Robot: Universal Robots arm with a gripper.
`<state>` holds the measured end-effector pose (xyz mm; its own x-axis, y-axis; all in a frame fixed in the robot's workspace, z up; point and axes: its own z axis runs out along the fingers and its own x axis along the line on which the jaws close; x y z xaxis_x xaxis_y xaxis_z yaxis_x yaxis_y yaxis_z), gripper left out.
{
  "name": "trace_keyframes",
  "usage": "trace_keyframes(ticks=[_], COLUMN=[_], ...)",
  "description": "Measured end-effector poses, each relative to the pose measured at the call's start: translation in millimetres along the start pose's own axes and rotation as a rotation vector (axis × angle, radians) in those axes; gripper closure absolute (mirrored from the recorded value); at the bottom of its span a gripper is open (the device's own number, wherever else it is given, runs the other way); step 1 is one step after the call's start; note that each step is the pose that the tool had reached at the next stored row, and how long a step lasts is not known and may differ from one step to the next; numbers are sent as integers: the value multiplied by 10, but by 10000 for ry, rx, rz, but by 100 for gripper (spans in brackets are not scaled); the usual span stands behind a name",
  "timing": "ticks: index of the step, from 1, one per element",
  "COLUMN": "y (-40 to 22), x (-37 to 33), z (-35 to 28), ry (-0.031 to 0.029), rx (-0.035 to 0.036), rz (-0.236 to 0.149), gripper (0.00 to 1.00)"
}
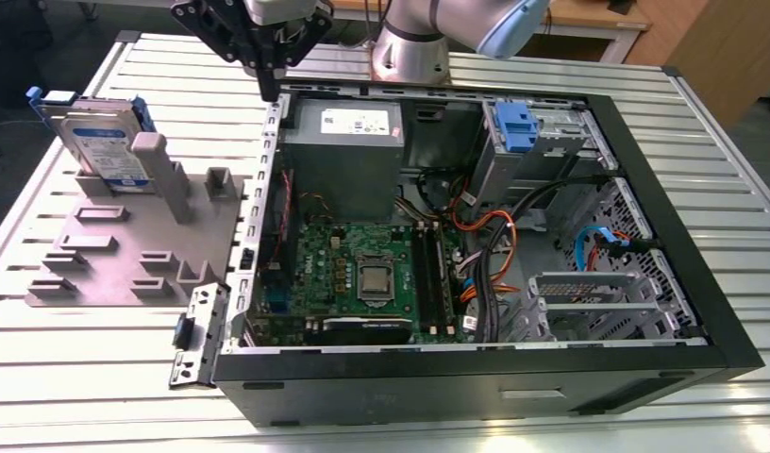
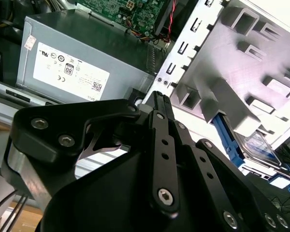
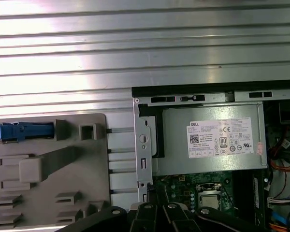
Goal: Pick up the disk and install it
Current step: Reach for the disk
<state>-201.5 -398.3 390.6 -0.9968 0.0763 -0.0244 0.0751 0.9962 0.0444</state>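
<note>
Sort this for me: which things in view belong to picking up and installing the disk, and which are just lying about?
Job: disk, upright in grey holder plate; gripper, above the case's edge; open computer case; probably its blue-bracket bay.
Lying about: power supply; motherboard; cables; slatted table.

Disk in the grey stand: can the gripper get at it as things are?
Probably yes: the disk stands upright in the grey stand with nothing over its top, and the gripper hangs empty above the case wall.
</note>
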Motion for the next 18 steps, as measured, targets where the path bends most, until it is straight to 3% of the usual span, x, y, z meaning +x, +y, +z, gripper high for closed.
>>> trace_keyframes(ticks=[18], y=[-4], x=[57], z=[2], ry=[0], rx=[0], rz=[0], gripper=[89])
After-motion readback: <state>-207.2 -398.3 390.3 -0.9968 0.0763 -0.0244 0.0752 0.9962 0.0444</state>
